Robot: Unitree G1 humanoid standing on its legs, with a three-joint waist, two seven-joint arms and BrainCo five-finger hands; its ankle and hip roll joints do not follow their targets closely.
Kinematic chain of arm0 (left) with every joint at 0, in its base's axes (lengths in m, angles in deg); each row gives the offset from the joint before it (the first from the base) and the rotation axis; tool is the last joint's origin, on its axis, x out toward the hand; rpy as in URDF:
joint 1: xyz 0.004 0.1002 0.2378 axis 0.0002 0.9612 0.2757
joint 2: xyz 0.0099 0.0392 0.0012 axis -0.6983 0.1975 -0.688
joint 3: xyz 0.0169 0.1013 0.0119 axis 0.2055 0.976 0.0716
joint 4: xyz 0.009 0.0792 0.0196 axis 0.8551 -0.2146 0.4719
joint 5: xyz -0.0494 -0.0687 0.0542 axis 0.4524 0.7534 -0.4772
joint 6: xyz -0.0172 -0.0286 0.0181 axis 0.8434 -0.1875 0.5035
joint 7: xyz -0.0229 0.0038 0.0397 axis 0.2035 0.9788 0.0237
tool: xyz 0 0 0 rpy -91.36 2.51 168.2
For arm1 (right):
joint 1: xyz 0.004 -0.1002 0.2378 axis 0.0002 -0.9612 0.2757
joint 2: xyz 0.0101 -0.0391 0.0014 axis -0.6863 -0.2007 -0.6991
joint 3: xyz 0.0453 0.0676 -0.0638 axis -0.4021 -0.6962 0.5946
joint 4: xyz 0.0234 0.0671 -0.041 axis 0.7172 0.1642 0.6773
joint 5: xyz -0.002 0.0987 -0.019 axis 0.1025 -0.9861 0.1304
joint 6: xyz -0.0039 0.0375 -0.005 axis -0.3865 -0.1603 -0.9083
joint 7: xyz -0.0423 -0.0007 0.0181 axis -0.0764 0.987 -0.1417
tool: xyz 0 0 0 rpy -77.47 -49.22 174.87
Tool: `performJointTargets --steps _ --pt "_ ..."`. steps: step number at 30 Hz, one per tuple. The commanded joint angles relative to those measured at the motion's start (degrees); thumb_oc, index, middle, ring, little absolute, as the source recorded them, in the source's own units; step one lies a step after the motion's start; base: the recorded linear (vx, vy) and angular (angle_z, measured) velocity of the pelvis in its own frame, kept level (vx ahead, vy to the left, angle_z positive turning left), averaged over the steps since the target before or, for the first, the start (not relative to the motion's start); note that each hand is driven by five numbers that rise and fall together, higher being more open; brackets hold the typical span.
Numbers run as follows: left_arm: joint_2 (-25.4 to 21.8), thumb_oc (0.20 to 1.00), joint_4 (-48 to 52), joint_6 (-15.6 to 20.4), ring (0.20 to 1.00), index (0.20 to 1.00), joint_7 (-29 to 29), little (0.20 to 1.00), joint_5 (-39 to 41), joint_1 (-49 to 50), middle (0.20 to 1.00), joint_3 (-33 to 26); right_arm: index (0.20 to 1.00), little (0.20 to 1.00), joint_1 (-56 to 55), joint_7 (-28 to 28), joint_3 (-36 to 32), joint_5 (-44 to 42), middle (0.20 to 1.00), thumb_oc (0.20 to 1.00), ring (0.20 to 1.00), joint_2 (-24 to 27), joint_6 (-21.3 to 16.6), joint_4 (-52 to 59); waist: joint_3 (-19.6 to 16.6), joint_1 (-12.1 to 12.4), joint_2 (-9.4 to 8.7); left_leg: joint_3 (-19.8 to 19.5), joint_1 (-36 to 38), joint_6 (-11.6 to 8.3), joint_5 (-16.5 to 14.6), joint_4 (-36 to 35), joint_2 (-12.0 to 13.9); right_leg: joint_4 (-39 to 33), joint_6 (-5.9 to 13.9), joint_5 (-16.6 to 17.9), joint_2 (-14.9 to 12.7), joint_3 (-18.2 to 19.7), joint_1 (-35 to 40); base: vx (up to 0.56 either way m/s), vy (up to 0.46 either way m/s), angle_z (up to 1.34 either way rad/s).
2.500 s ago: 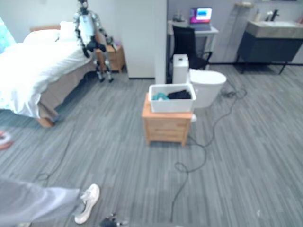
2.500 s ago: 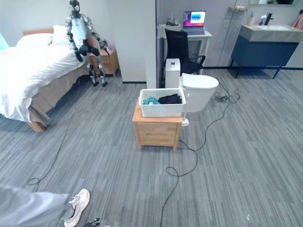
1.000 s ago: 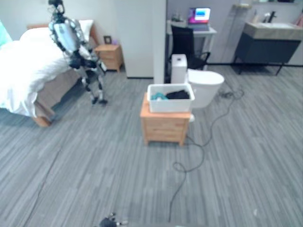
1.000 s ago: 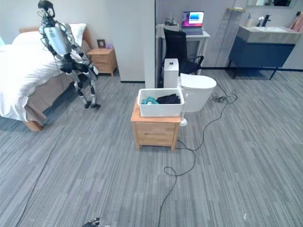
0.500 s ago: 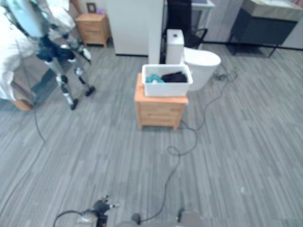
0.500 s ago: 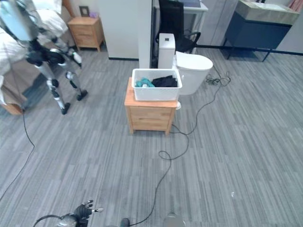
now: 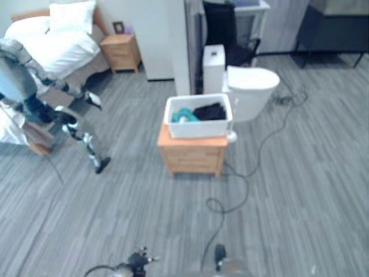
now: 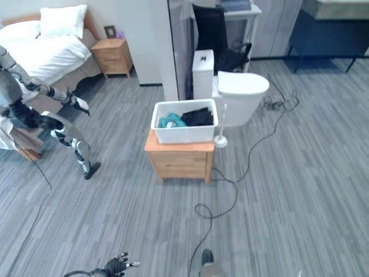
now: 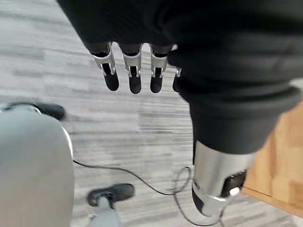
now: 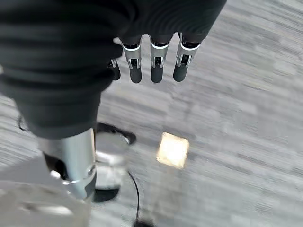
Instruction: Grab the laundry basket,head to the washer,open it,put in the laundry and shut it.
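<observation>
Sitting on a small wooden cabinet [image 8: 180,156] at about 12 o'clock from the robot, well away across the grey striped floor [image 8: 300,190], the white laundry basket [image 8: 183,131] holds a teal cloth [image 8: 170,120] and dark clothes [image 8: 198,117]. A white toilet [image 8: 239,91] stands just behind the cabinet toward 1 o'clock, with a toilet brush [image 8: 221,140] beside the basket's right end. At about 10 o'clock another humanoid robot [image 8: 34,118] leans near a bed [image 8: 46,52] and a nightstand [image 8: 112,57].

The left hand [image 9: 130,71] shows in its wrist view with fingers straight and relaxed, holding nothing, above bare floor; that view also catches a wooden corner [image 9: 279,165] of the cabinet. The right hand [image 10: 154,61] in its own wrist view likewise hangs with loose, straight fingers and nothing in it, over floor with a bright patch [image 10: 173,150] that the eye views do not show.
</observation>
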Motion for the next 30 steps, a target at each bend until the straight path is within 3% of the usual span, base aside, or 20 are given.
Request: performJointTargets --steps 1,3,4,5,6,7,12,15,18,19,20,22,26,28,29,30 --pt "-3.74 1.000 4.82 0.89 1.000 1.000 -0.40 1.000 3.42 -1.65 1.000 -0.62 1.000 1.000 0.03 1.98 1.60 -5.00 1.000 1.000 1.000 1.22 0.10 -1.44 3.15 2.04 -2.93 6.91 -8.39 8.27 8.44 17.14 -2.52 0.24 -0.57 -1.37 0.40 3.21 1.36 0.11 -0.219 0.07" --pt "-3.90 1.000 5.50 1.07 1.000 1.000 -0.43 1.000 3.86 -1.94 1.000 -0.39 1.000 1.000 0.78 2.54 1.29 -5.73 1.000 1.000 1.000 2.02 -0.04 -1.09 3.62 2.67 -3.34 7.72 -11.33 8.60 7.87 17.86 -2.77 -0.28 -0.92 -2.01 0.47 3.24 2.84 0.22 -0.206 -0.12" --pt "-4.02 1.000 7.27 1.54 1.000 1.000 -0.18 1.000 4.66 -2.27 1.000 0.61 1.000 1.000 1.40 3.04 1.12 -6.49 1.000 1.000 1.000 2.87 -0.32 -0.74 3.97 3.53 -3.46 9.40 -15.89 8.48 5.97 14.09 -3.43 -1.25 -1.03 -3.17 0.59 3.10 5.59 0.26 -0.124 0.26" --pt "-4.01 1.000 7.30 1.53 1.000 1.000 -0.18 1.000 4.67 -2.24 1.000 0.64 1.000 1.000 1.38 3.04 1.11 -6.49 1.000 1.000 1.000 2.88 -0.32 -0.74 4.14 3.57 -3.37 9.40 -15.70 8.49 5.78 14.23 -3.35 -1.27 -1.02 -3.24 0.66 3.11 5.83 0.32 -0.072 0.44" --pt "-4.81 1.000 8.44 1.50 1.000 1.000 0.42 1.000 4.44 -1.66 1.000 1.25 1.000 1.000 4.69 0.89 -0.03 -8.21 1.000 1.000 1.000 6.69 1.02 -0.27 3.87 4.31 -3.50 10.12 -16.78 8.09 5.02 9.99 -3.72 -2.29 -0.75 -3.82 0.94 2.96 7.68 0.44 0.047 0.35" --pt "-5.26 1.000 12.81 2.40 1.000 1.000 0.06 1.000 6.30 -1.92 1.000 1.28 1.000 1.000 2.64 3.21 0.61 -9.58 1.000 1.000 1.000 4.17 -2.01 2.14 3.79 5.11 -2.47 10.69 -16.94 6.72 7.01 -8.45 -3.97 -3.78 0.58 -5.37 2.05 3.14 10.41 0.44 0.043 0.10" --pt "-6.23 1.000 16.09 2.56 1.000 1.000 -0.03 1.000 7.58 -0.92 1.000 1.08 1.000 1.000 3.37 2.89 2.10 -8.91 1.000 1.000 1.000 3.31 -2.15 3.96 3.23 7.01 -2.12 7.32 -18.25 5.59 10.55 -19.99 -4.43 -5.54 1.88 -8.19 2.62 5.34 15.87 0.38 0.101 -0.04" --pt "-6.31 1.000 16.23 2.48 1.000 1.000 -0.10 1.000 7.47 -0.38 1.000 0.56 1.000 1.000 3.12 2.69 2.69 -7.97 1.000 1.000 1.000 2.30 -2.00 3.47 1.93 7.76 -2.48 8.92 -17.18 6.03 11.14 -18.64 -4.42 -5.36 3.02 -9.10 1.61 5.34 17.75 0.30 0.120 -0.42" --pt "-6.96 1.000 15.32 2.07 1.000 1.000 0.15 1.000 6.96 -0.71 1.000 0.31 1.000 1.000 3.41 2.29 3.00 -7.67 1.000 1.000 1.000 0.73 -1.61 2.99 0.70 8.95 -3.69 11.31 -17.25 7.80 8.31 -15.05 -5.78 1.20 4.78 -9.68 -0.85 5.13 16.80 0.34 0.227 -0.53" --pt "-7.43 1.000 15.33 1.74 1.000 1.000 0.16 1.000 6.25 -1.24 1.000 0.65 1.000 1.000 3.73 2.03 3.38 -7.38 1.000 1.000 1.000 -0.22 -1.28 3.15 1.25 8.48 -3.83 12.08 -16.34 9.60 6.08 -13.45 -6.88 11.64 6.57 -6.75 -1.53 4.97 12.68 0.27 0.300 -0.43" --pt "-7.95 1.000 15.64 1.69 1.000 1.000 -0.07 1.000 6.20 -1.76 1.000 1.02 1.000 1.000 4.08 1.85 3.93 -6.95 1.000 1.000 1.000 -0.46 -1.03 3.27 2.08 7.80 -3.90 12.53 -16.15 10.58 5.03 -12.41 -7.58 17.70 7.56 -2.99 -1.76 5.24 9.15 0.20 0.268 -0.25" --pt "-8.37 1.000 16.76 1.51 1.000 1.000 -0.44 1.000 6.38 -1.72 1.000 1.11 1.000 1.000 4.49 2.12 4.15 -6.75 1.000 1.000 1.000 -0.80 -0.81 3.78 2.92 7.45 -2.93 12.80 -14.31 11.70 3.90 -12.79 -7.95 22.67 8.32 -1.19 -2.44 3.74 4.64 0.13 0.155 -0.05" --pt "-9.09 1.000 18.56 1.69 1.000 1.000 -1.24 1.000 7.67 0.00 1.000 -0.93 1.000 1.000 3.94 2.40 3.46 -7.00 1.000 1.000 1.000 -1.19 -0.46 4.44 2.58 8.04 -1.40 13.59 -9.01 10.86 1.98 -16.59 -6.74 10.61 6.46 -3.68 -9.53 -8.64 3.14 0.20 -0.009 -0.05" --pt "-9.85 1.000 19.74 1.75 1.000 1.000 -1.59 1.000 8.52 0.85 1.000 -2.38 1.000 1.000 3.73 2.71 1.44 -9.13 1.000 1.000 1.000 -0.99 -0.45 4.51 2.75 7.82 -1.78 13.67 -7.73 10.24 1.22 -17.05 -6.66 4.84 6.99 -1.88 -11.64 -9.64 3.66 0.24 -0.100 -0.17" --pt "-10.40 1.000 21.97 1.84 1.000 1.000 -1.86 1.000 9.03 2.04 1.000 -3.81 1.000 1.000 2.87 2.81 -0.58 -10.79 1.000 1.000 1.000 -0.67 -0.39 4.74 2.88 7.45 -2.99 13.37 -6.23 10.30 0.11 -17.15 -8.03 1.17 7.73 -0.85 -10.98 -6.36 5.48 0.21 -0.068 0.12" --pt "-10.41 1.000 21.99 1.83 1.000 1.000 -1.87 1.000 9.03 2.04 1.000 -3.81 1.000 1.000 2.87 2.82 -0.59 -10.79 1.000 1.000 1.000 -0.68 -0.39 4.74 2.76 7.43 -3.03 13.36 -6.38 10.32 0.22 -17.20 -8.06 1.05 7.74 -0.72 -11.00 -6.38 5.37 0.21 -0.046 0.19"
